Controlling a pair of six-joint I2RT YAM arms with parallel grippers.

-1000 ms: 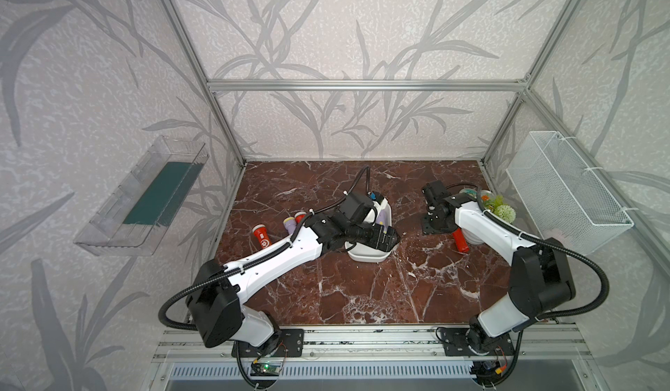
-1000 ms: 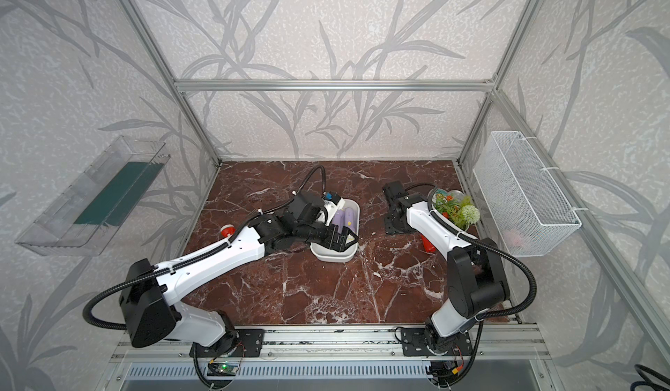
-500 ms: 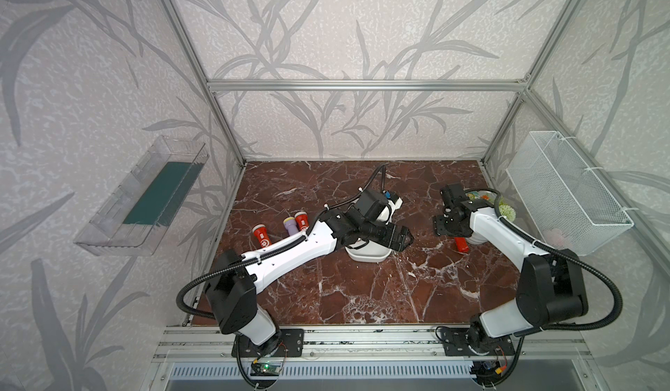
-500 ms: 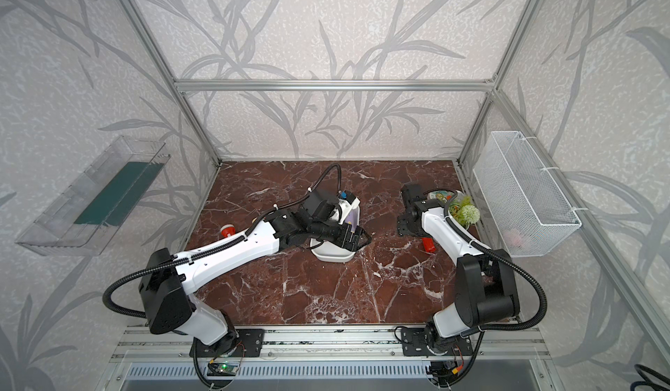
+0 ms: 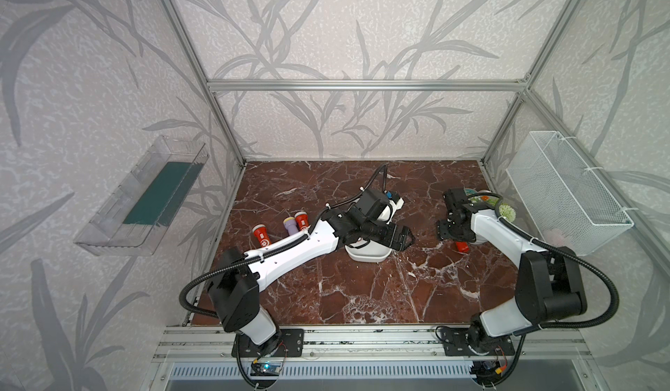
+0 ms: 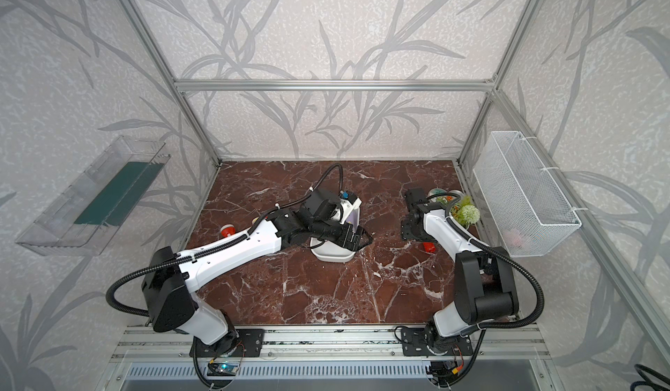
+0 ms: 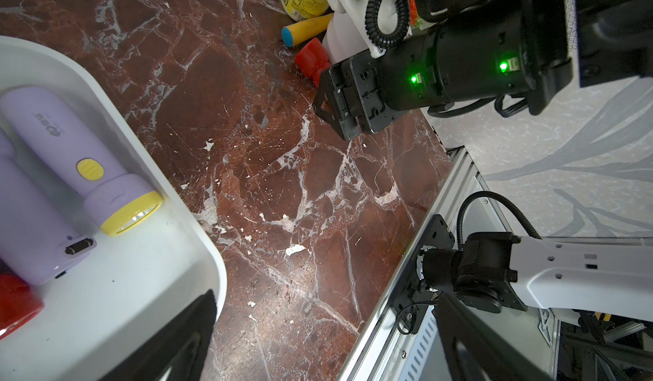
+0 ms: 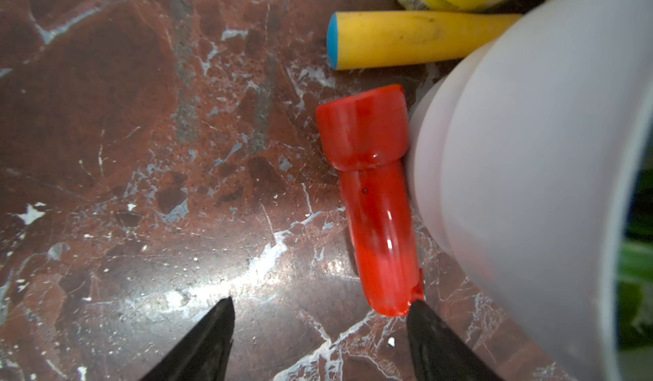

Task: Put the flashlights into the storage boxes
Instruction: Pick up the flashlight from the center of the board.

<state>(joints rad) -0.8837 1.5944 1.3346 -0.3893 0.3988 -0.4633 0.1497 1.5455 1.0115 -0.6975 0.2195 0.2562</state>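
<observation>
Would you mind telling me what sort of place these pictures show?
Probably a robot test cell, not a home: a left arm and right arm mounted on an aluminium rail, an aluminium frame around them, and a marble-look tabletop.

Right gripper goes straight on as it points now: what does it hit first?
Probably the bare marble tabletop; the open right gripper aims at it. The red flashlight lies off-centre, its tail by one fingertip, so that finger may clip it first. Depth unclear.
</observation>
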